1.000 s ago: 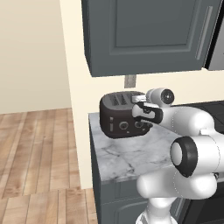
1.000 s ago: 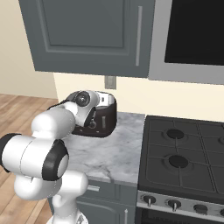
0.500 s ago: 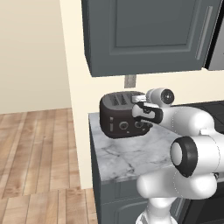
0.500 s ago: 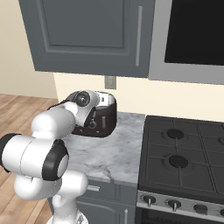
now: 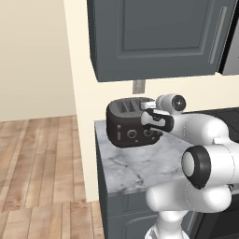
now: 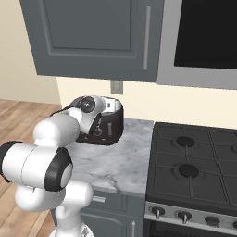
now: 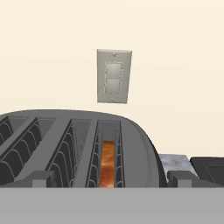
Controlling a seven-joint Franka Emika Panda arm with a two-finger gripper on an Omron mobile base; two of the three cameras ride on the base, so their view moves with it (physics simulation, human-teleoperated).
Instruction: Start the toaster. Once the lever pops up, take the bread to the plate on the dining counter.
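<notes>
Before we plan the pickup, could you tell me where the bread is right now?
The bread sits down in the toaster's rightmost slot in the hand view, below the wall outlet.

So the toaster (image 5: 128,123) is a dark grey, rounded boxy one sitting upright on the marble worktop (image 5: 135,165), close to the wall under the upper cabinet. Two round knobs show on its long front face. Looking down into the top from the hand view, the bread (image 7: 107,164) is a brown toasted slice standing on edge, sunk down inside the right-hand slot, with just its narrow edge showing between the wire guides.
</notes>
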